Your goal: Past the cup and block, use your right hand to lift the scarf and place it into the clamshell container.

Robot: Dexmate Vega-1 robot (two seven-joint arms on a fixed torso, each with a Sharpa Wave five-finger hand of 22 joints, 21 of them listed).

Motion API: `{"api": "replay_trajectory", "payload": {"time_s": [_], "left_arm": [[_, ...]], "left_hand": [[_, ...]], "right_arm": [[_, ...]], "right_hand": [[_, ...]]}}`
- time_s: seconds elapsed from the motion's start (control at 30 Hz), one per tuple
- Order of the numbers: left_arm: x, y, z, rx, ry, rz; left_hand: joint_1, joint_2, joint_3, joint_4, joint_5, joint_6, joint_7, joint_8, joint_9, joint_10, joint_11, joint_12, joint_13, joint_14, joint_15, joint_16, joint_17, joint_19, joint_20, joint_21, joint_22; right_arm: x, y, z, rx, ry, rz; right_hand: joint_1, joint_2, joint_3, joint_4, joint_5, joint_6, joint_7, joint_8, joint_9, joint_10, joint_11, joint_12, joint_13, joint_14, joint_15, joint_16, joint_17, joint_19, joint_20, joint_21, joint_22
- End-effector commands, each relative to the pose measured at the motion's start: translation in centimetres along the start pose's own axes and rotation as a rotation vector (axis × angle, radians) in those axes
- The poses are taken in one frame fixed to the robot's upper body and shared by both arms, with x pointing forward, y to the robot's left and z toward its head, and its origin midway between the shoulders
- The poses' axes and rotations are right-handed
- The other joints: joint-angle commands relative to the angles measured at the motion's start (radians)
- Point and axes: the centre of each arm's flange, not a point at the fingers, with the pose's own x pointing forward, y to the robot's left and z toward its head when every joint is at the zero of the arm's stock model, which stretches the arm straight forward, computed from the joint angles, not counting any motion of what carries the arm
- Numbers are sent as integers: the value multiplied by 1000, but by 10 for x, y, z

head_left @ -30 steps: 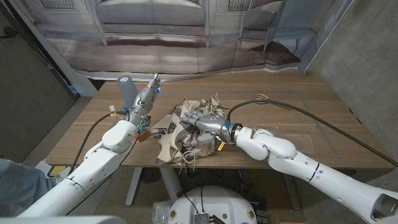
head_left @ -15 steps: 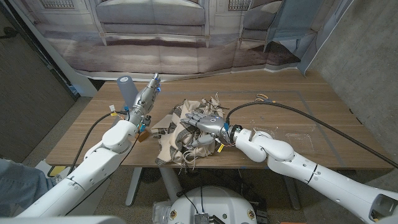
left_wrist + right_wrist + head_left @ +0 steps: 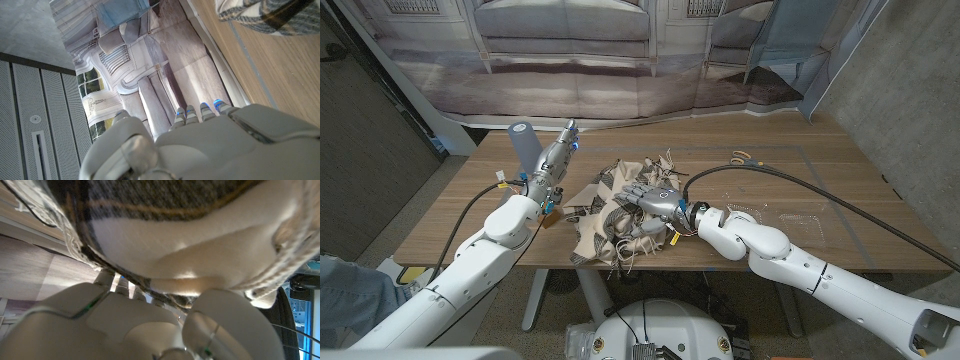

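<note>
A cream and dark plaid scarf (image 3: 603, 222) lies bunched at the table's front middle. My right hand (image 3: 650, 203) sits on top of it with fingers nearly straight over the folds. In the right wrist view the scarf (image 3: 175, 235) bulges between the thumb and fingers of that hand (image 3: 125, 325). A clear clamshell container (image 3: 802, 221) lies to the right, past my right forearm. A grey-blue cup (image 3: 523, 145) stands upright at the left rear. My left hand (image 3: 558, 156) stands beside the cup, fingers straight, holding nothing. A small brown block (image 3: 551, 216) lies by my left forearm.
A small looped item (image 3: 741, 156) lies on the wood behind the right arm. A black cable (image 3: 790, 180) arcs over the right side of the table. The table's front edge runs just under the scarf's fringe. In the left wrist view a scarf corner (image 3: 260, 15) shows beyond my left hand (image 3: 210, 140).
My right hand has sunk and shifted slightly right over the scarf and its fingers have stayed almost fully open. The left hand, cup and container stay put.
</note>
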Motion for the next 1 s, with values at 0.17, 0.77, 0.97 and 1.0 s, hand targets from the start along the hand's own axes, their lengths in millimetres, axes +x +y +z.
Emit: {"api": "replay_trajectory", "payload": {"time_s": [0.17,0.77,0.97,1.0], "left_arm": [[-2,-1,-1,-6,0,4],[-2,-1,-1,0,12,-2],[-1,0,-1,2,13,-5],[-1,0,-1,2,12,-7]], "left_hand": [[10,1,-10,1,1,5,-4,1,5,4,2,5,4,3,0,4,6,-99,7,3,5],[12,3,-13,2,0,9,-5,1,5,6,-1,4,4,3,-2,2,6,-98,8,4,5],[13,4,-14,2,0,10,-6,2,5,7,-1,5,4,3,-1,2,6,-98,10,4,5],[13,4,-14,2,0,10,-5,1,5,8,-1,5,4,3,-1,2,6,-98,8,4,5]], "right_arm": [[3,9,-5,3,25,24],[4,14,-5,20,40,27],[3,14,-5,34,31,-2],[3,14,-5,35,29,-8]], "right_hand": [[44,7,-2,-5,15,49,-14,14,4,56,-16,22,5,68,-28,18,4,97,-4,34,7],[150,28,-5,-9,23,246,-68,48,15,204,-43,60,11,339,-131,50,12,459,-83,118,3],[210,53,11,-14,17,329,-96,66,21,293,-76,91,17,457,-182,68,17,564,-164,143,6],[225,61,16,-15,15,348,-102,71,24,309,-84,97,18,489,-194,75,19,588,-186,150,7]]}}
